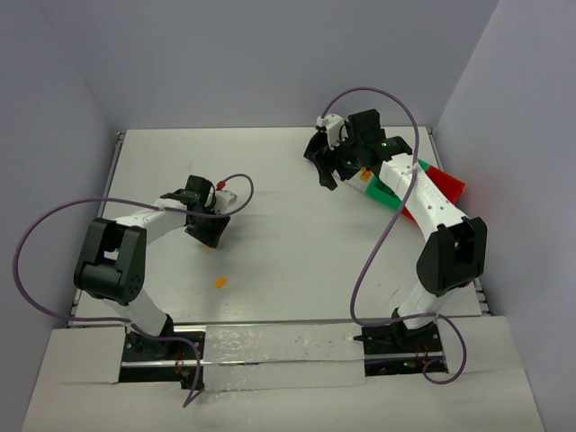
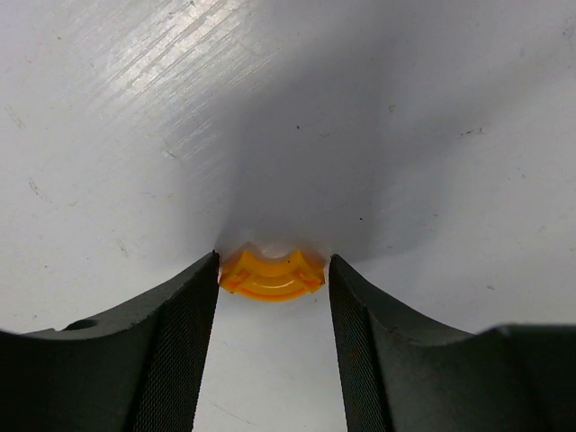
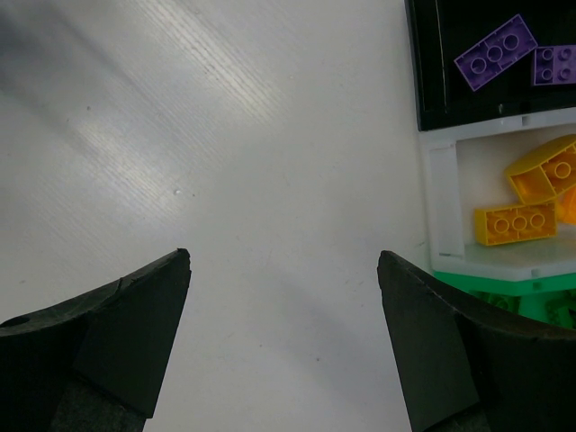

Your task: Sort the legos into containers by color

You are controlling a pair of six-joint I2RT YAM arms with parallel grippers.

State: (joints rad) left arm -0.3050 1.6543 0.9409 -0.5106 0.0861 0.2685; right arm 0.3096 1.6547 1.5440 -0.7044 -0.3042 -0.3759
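From above, the left pincer (image 1: 209, 229) points down at the white surface (image 1: 270, 180) in its left half, and what lies under it is hidden by the arm. A small orange piece (image 1: 220, 282) lies loose on the surface nearer the arm bases, apart from that pincer. The right pincer (image 1: 335, 171) hangs a little right of the middle, just beside the row of bins, of which the green bin (image 1: 387, 192) and the red bin (image 1: 447, 186) show past the arm. In the left wrist view, the left pincer (image 2: 274, 263) straddles a curved orange piece (image 2: 270, 277) that lies flat on the surface. One pad meets its end and the other sits just beside the opposite end; whether they already pinch it I cannot tell. In the right wrist view, the right pincer (image 3: 283, 259) is spread wide over bare surface with nothing between its fingers. To its right, the black bin (image 3: 423, 81) holds purple bricks (image 3: 495, 52), the white bin (image 3: 441, 180) next to it holds yellow bricks (image 3: 515, 223), and the green bin's edge shows below.
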